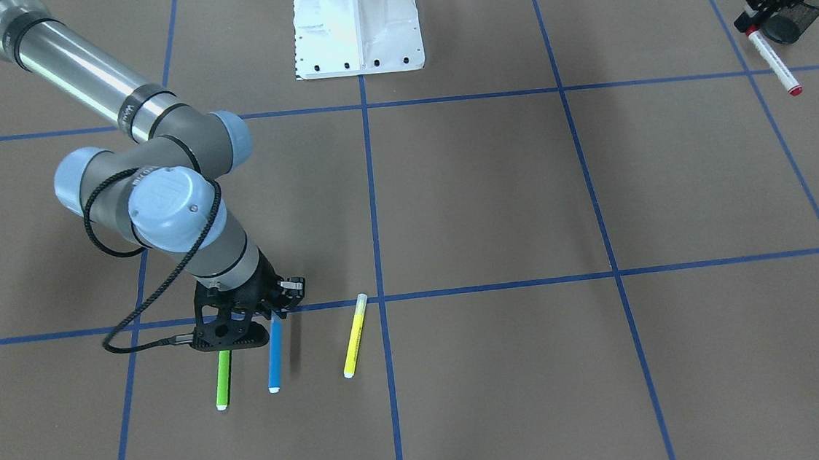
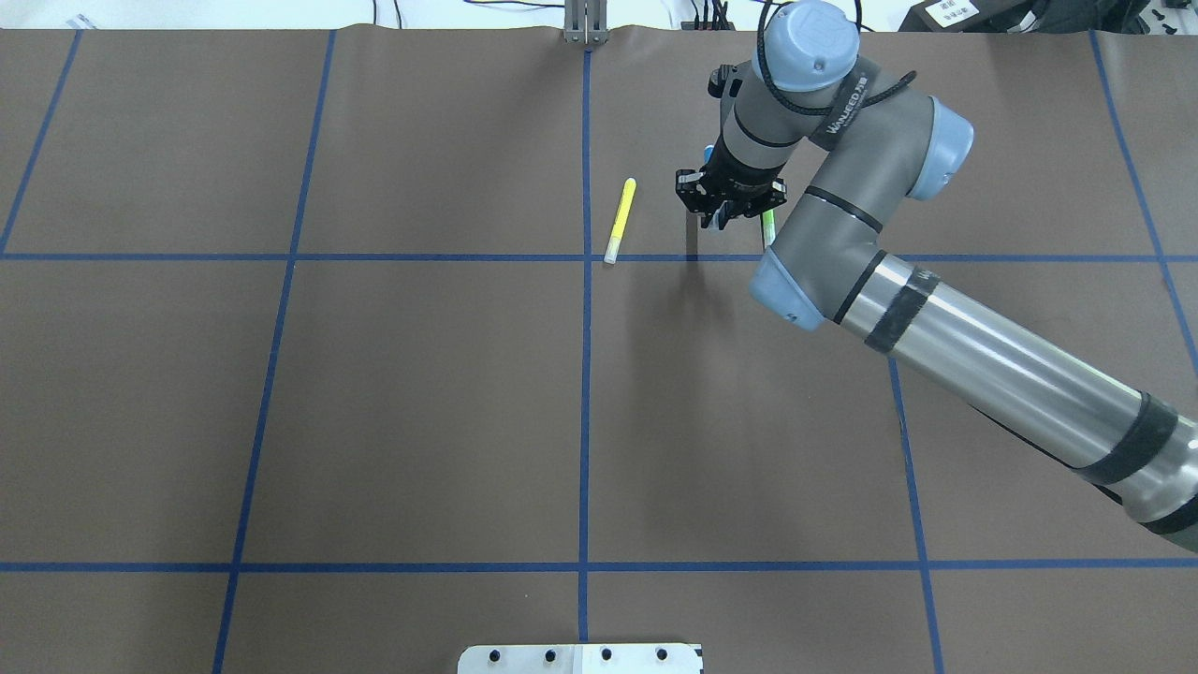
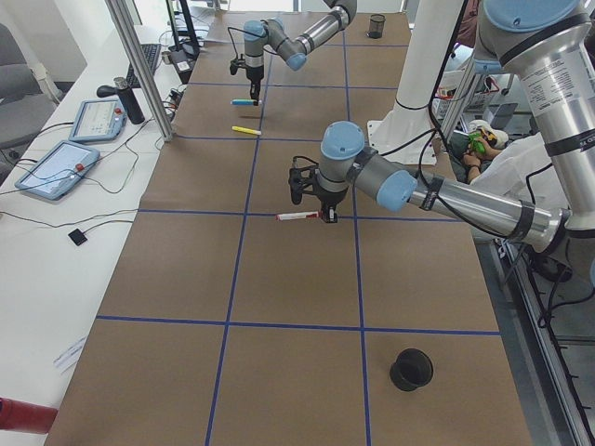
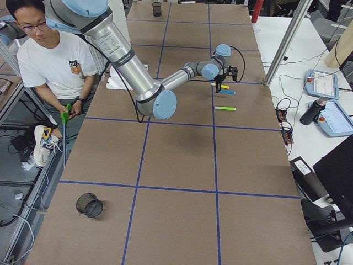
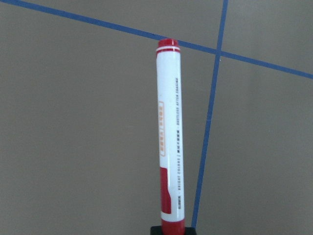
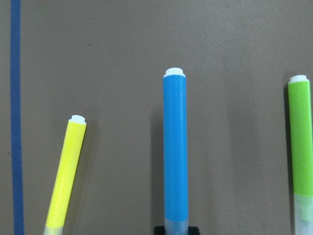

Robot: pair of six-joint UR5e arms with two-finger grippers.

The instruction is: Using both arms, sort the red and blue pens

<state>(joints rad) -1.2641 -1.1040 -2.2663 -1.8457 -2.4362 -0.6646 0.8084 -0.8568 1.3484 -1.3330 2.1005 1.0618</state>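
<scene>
The blue pen (image 1: 274, 357) is held just above the brown table between a green and a yellow marker. My right gripper (image 1: 278, 310) is down at its pale cap end, shut on it; the right wrist view shows the blue pen (image 6: 175, 152) running straight up from the gripper (image 6: 177, 229). The red pen (image 1: 774, 62), white with red ends, hangs slanted from my left gripper (image 1: 751, 20), which is shut on its red cap. In the left wrist view, the red pen (image 5: 169, 137) sits above the taped floor of the table.
A lime-green marker (image 1: 223, 380) and a yellow marker (image 1: 354, 337) flank the blue pen. One black mesh cup (image 1: 795, 20) stands just behind the left gripper. Another black cup (image 4: 90, 205) stands at the table's right end. A person (image 4: 55, 61) sits beside the table.
</scene>
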